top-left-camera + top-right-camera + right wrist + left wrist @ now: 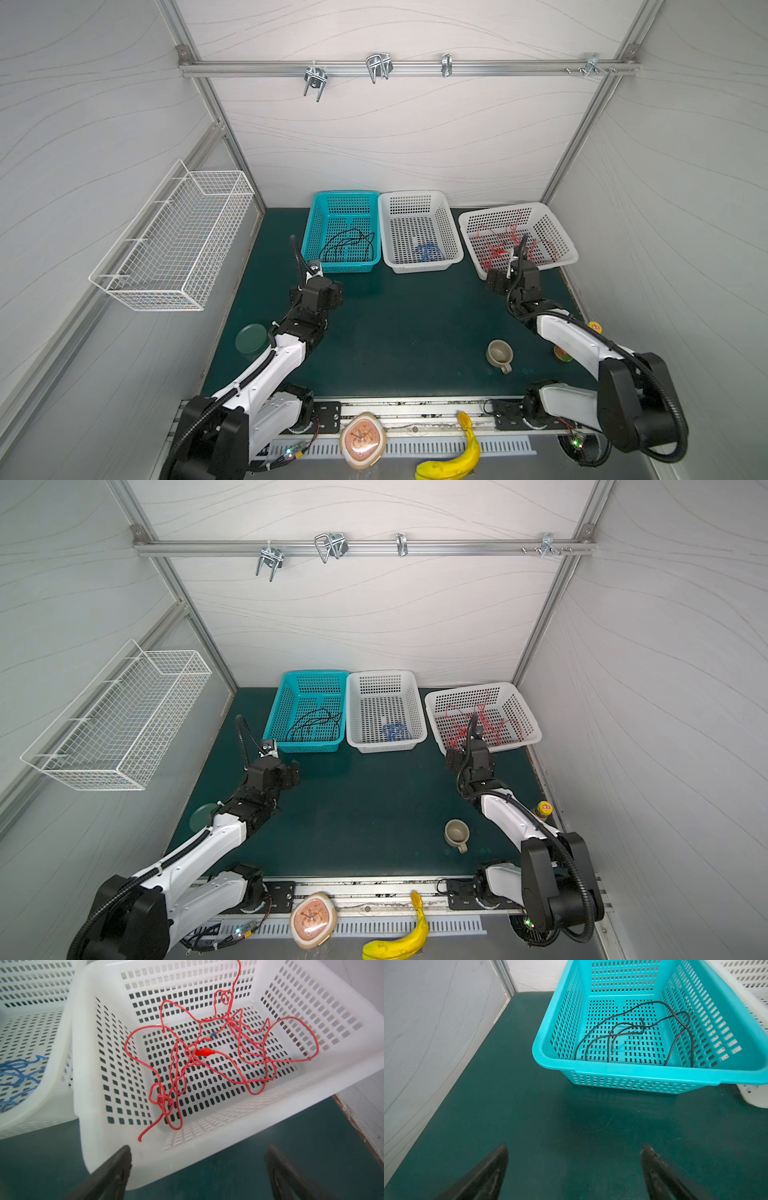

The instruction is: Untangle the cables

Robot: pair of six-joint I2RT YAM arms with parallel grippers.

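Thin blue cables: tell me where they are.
In both top views the thin blue cables lie bunched in the middle white perforated plastic basket, between the turquoise basket and the white basket holding red cables.

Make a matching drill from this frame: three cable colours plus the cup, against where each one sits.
Things:
1. black cables
2. blue cables
3. red cables
4. cup

Places:
a. rightmost white basket
b. bare green mat, outside every basket
c. teal basket
d. middle white basket

Pairs: 1-c, 2-d, 3-a, 4-b
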